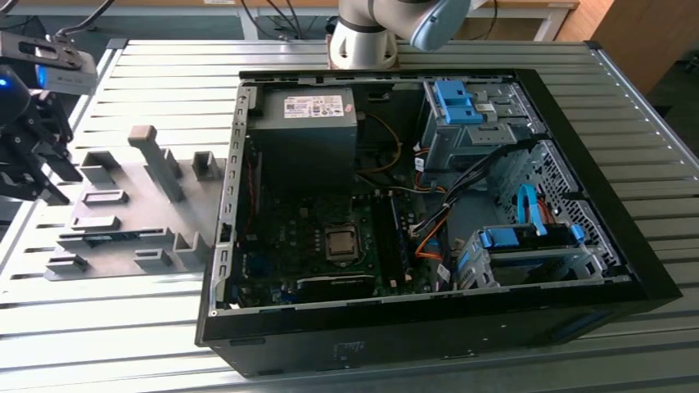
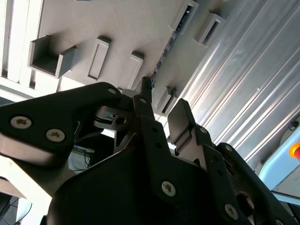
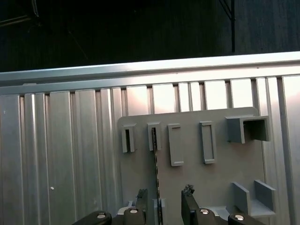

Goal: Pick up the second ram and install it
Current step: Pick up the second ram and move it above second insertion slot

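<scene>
An open computer case (image 1: 437, 336) lies on the slatted metal table (image 1: 164, 57), with a grey fixture plate (image 1: 142, 214) beside it on the exterior view's left. The second ram (image 3: 153, 154) stands on edge in one slot of that plate, with grey blocks (image 3: 175, 144) on either side of it. The gripper (image 3: 165, 191) hangs over the stick, its fingers apart and one on each side.

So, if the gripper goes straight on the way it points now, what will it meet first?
Probably the ram, standing on edge in the grey fixture. It lines up with the gap of the open gripper, so it would slide in between. Depth is unclear.
</scene>
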### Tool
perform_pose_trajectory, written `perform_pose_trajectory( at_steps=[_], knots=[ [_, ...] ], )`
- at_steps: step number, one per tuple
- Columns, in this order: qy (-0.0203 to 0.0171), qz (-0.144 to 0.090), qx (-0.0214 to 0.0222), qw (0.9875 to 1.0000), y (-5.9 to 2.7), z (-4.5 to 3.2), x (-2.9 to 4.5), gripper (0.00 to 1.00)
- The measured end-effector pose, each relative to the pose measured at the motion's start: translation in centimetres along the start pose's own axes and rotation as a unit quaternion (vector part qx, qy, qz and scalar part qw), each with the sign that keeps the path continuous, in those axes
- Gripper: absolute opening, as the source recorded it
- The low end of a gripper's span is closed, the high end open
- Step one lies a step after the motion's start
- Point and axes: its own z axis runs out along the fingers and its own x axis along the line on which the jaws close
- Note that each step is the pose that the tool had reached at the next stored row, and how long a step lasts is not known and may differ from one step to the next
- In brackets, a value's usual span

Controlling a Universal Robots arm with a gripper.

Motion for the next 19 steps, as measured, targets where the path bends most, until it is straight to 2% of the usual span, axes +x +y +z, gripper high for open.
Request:
perform_pose_trajectory(
  at_steps=[7,13,19],
  knots=[
    [0.0002,-0.024,-0.0004,0.9997,-0.02,1.27,0.14,0.42],
    [0.0002,-0.024,-0.0004,0.9997,-0.03,2.29,0.19,0.42],
    [0.0002,-0.024,-0.0005,0.9997,-0.04,2.61,0.20,0.42]
  ],
)
